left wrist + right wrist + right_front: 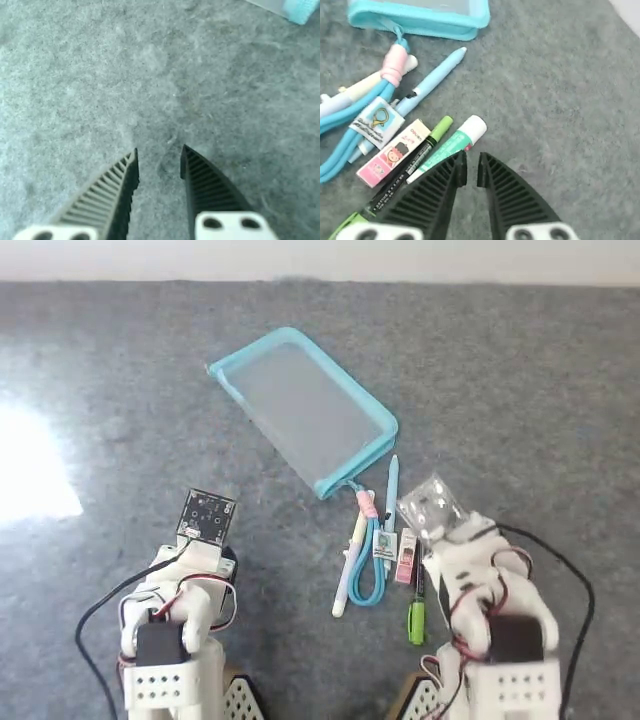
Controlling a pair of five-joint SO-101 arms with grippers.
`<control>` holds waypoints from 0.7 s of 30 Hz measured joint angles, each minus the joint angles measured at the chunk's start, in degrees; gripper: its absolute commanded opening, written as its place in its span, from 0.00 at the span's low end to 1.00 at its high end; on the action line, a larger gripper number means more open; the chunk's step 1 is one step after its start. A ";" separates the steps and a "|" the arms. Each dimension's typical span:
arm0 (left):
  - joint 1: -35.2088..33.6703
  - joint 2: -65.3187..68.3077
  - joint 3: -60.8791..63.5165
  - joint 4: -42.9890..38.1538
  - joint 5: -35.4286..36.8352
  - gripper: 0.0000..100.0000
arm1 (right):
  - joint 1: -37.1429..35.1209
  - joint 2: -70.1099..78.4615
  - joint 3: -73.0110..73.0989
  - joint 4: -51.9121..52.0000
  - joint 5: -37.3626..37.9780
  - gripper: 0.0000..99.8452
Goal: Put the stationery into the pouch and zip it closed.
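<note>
Right hand (471, 161) just beside white-capped pen (468, 132)

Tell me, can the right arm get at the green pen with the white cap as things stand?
Probably yes. The right gripper hovers just at the green pen with the white cap, and nothing lies on it. The black marker lies close beside it, so taking it alone may be tricky.
</note>
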 measured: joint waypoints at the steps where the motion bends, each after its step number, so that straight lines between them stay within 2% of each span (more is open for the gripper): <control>1: 0.00 0.00 0.00 0.00 0.00 0.13 | -0.70 4.57 -2.90 0.00 0.00 0.07; 4: 0.00 0.00 0.00 0.00 0.00 0.13 | -3.96 17.85 -12.48 0.00 -1.85 0.07; 14: 0.00 0.00 0.00 0.00 0.00 0.13 | -23.21 59.34 -44.13 1.67 -10.02 0.07; 21: 0.00 0.00 0.00 0.00 0.00 0.13 | -24.62 82.37 -56.44 1.67 -14.86 0.07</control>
